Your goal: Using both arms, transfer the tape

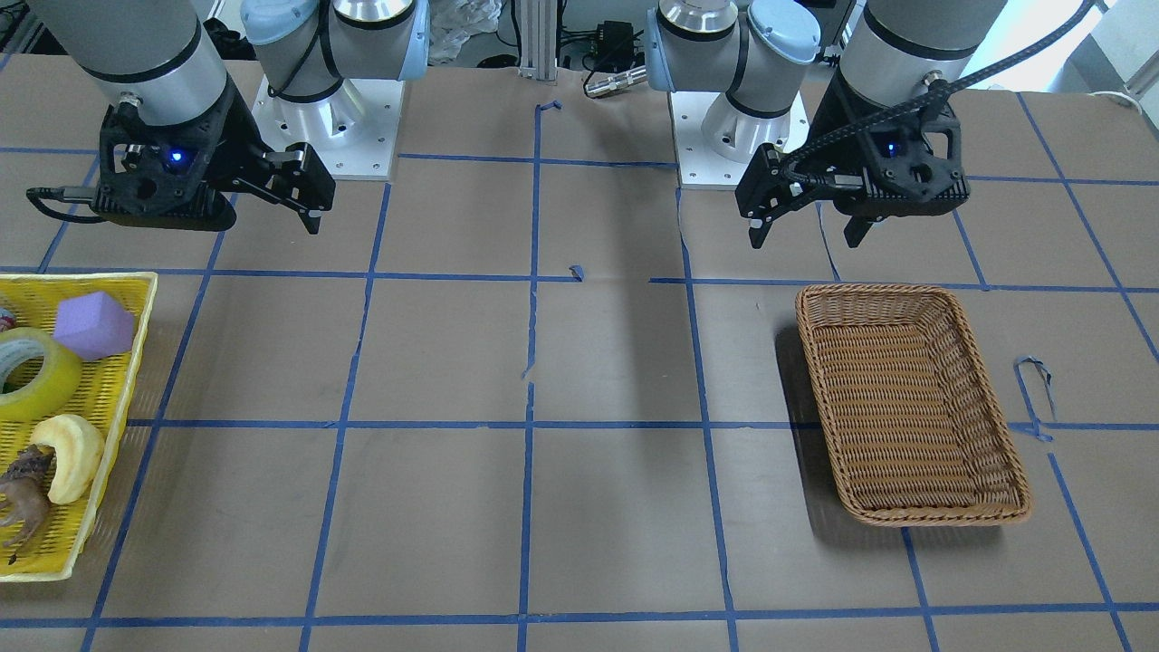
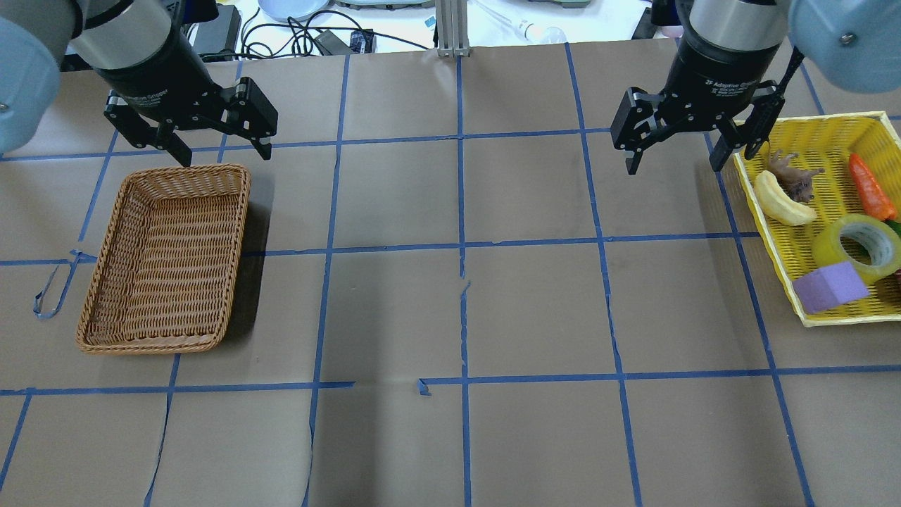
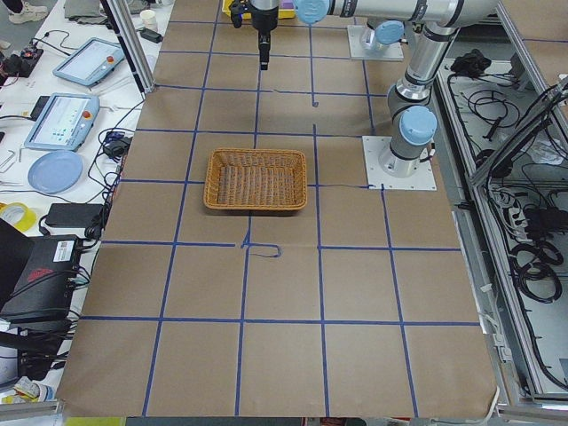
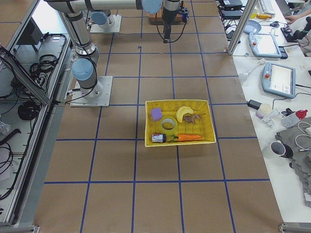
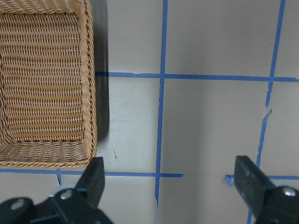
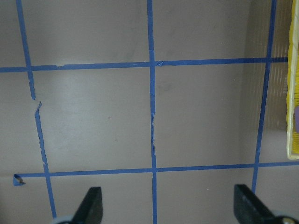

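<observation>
One roll of tape point(image 2: 860, 245) is ours to move, and it lies in the yellow tray point(image 2: 809, 118) at our right end of the table. It rests nearly flat with its hole turned upward. The roll is thick and translucent yellow, with a whitish core ring showing inside. It looks rigid enough to take a firm pinch.

A purple block point(image 2: 830, 286) sits just beside it, perhaps touching. The banana and a small brown animal figure point(image 2: 795, 182) lie farther along the tray. An orange carrot point(image 2: 870, 187) lies near the tray's outer side.

We judge the task to be at its very start, with the pick-up not yet begun. Our right gripper point(image 2: 673, 167) hangs above bare table just beside the tray, its jaws spread wide and holding nothing. Our left gripper point(image 2: 225, 156) is also spread wide and empty, hovering at the far edge of the wicker basket point(image 2: 236, 246).

The next move, as we see it, calls for the right arm to travel over the tray and descend on the roll. One finger could go into the core, or the jaws could span the outside, clear of the block. After that would come a hand-over near mid-table, and we take the basket to be the likely destination.
</observation>
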Controlling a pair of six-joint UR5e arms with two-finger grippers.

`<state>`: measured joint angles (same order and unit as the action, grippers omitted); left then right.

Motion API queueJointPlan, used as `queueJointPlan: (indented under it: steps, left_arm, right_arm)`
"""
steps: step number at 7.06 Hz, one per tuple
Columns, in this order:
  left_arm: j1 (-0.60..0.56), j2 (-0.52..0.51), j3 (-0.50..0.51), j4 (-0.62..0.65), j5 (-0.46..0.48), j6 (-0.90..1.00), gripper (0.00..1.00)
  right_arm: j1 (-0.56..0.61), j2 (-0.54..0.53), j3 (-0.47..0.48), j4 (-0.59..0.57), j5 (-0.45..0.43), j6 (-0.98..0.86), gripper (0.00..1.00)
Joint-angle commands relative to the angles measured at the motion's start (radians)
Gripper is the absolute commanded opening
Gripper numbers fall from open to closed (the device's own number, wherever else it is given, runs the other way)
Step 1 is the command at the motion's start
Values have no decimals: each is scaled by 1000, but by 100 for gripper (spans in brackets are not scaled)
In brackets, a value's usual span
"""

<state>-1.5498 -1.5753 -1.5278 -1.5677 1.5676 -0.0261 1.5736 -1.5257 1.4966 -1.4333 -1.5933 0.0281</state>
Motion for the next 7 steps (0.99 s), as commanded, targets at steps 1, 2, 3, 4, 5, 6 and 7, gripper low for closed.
queueJointPlan:
  steps: [1,2,3,4,5,6,7]
  left_arm:
    - [-1,1,0,0,0,0,100]
    - [-1,1,0,0,0,0,100]
    - [0,1,0,0,0,0,100]
    - [0,1,0,0,0,0,100]
    - [0,1,0,0,0,0,100]
    - [0,1,0,0,0,0,100]
    - [0,1,0,0,0,0,100]
  right_arm:
    - [-1,1,5,2,0,1,100]
    - [-1,-1,5,7,-4,1,100]
    - [-1,-1,8,8,-2,0,100]
    - [-3,5,7,4,-2,-2,100]
    - [-6,6,2,2,-2,-8,100]
    - [-6,7,4,-1,-2,-11,100]
    - [-3,7,7,-2,3,-10,100]
